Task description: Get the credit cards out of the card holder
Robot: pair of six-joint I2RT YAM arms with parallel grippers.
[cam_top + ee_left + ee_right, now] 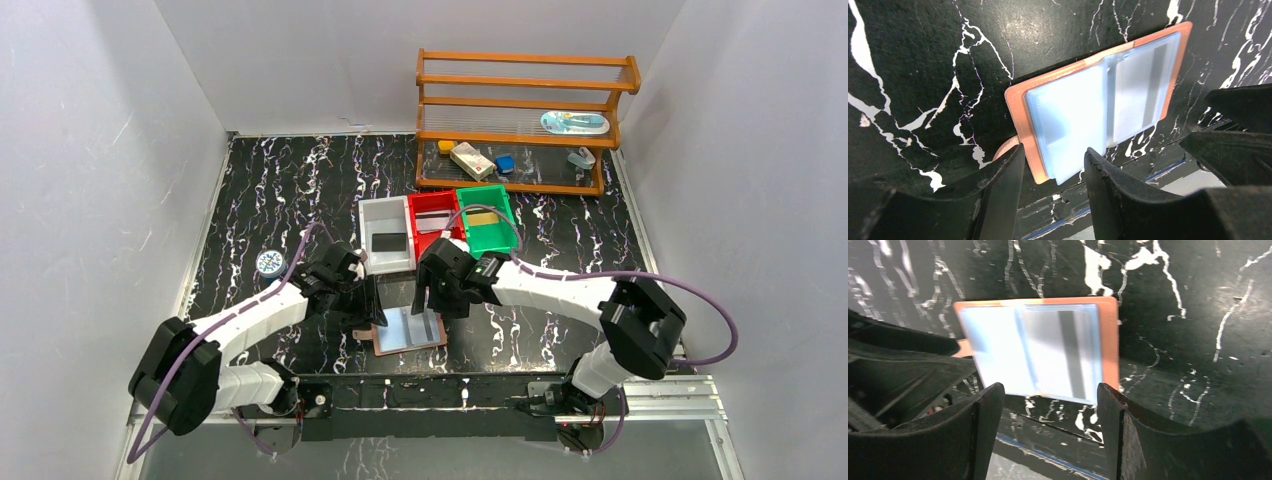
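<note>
nearest to me, close to the front edge of the black marbled table [560, 330], the card holder [410, 331] lies opened flat with its pale blue pockets facing up. i can see a credit card [1063, 352] with a dark stripe through the clear sleeve on one half; the other half looks like plain blue lining, and i cannot tell whether a card sits in it. the strap tab [1005, 146] pokes out at the holder's edge. the left gripper [1054, 152] hangs over the holder's left side, its jaws apart by a moderate gap with nothing between them. the right gripper [1049, 387] hangs over the right side, jaws spread wide, also gripping nothing. both sit just above the leather; i cannot tell whether either touches it. further back stand a white bin [386, 236], a red bin [434, 221] and a green bin [487, 217], side by side. a small round object [270, 263] lies off to the left. at the far wall stands a wooden rack [520, 125] with small items on it.
</note>
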